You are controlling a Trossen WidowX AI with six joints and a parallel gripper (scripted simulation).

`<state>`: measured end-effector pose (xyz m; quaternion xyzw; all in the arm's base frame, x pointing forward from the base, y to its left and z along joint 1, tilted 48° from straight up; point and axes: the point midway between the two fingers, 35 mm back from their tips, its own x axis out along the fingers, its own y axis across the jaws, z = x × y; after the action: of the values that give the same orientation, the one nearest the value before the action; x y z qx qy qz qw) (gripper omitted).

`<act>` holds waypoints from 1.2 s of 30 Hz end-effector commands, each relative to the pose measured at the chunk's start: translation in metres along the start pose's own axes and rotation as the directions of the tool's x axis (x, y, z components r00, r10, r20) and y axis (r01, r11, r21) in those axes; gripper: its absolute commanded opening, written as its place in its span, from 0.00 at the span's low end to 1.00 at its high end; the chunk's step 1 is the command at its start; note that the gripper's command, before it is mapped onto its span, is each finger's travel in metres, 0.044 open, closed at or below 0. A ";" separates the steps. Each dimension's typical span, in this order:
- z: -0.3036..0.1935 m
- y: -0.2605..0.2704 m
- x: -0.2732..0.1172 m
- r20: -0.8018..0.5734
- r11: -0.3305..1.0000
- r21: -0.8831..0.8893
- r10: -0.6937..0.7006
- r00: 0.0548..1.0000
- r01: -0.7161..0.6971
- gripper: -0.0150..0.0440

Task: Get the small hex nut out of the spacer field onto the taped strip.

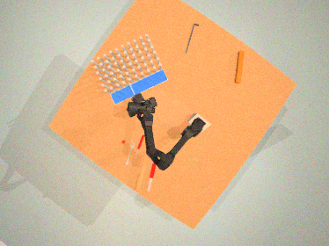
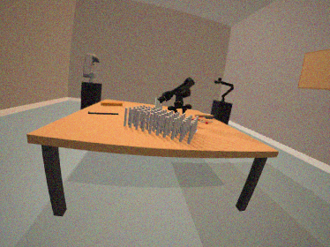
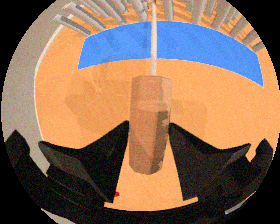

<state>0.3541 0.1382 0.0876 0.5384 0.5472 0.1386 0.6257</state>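
Note:
My gripper (image 1: 138, 98) (image 2: 161, 100) (image 3: 149, 125) is shut on the brown faceted handle (image 3: 150, 95) of a tool, in front of the blue taped strip (image 1: 151, 83) (image 3: 200, 45). The tool's thin pale shaft (image 1: 132, 89) (image 2: 155, 101) (image 3: 154, 45) runs from the handle across the strip towards the spacers. Its far end is out of the wrist view, and I cannot tell its height. The grey metal spacers (image 1: 147, 50) (image 2: 126, 116) (image 3: 75, 25) stand in rows behind the strip. I cannot make out the nut in any view.
A dark hooked rod (image 1: 190, 39) (image 2: 102, 113) and an orange bar (image 1: 239, 67) (image 2: 111, 104) lie on the table (image 1: 246, 110) away from the spacers. Red-and-white pieces (image 1: 152, 170) lie near the arm's elbow, on the side away from the spacers.

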 end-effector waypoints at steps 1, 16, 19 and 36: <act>0.005 0.003 0.000 0.001 1.000 -0.008 0.007 1.000 -0.007 0.25; 0.014 0.003 0.003 0.002 1.000 -0.008 0.007 1.000 -0.007 0.25; 0.015 0.003 0.003 0.002 1.000 -0.008 0.007 1.000 -0.007 0.25; 0.026 0.003 0.006 0.002 1.000 -0.008 0.007 1.000 -0.007 0.25</act>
<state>0.3748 0.1319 0.0804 0.5382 0.5466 0.1387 0.6264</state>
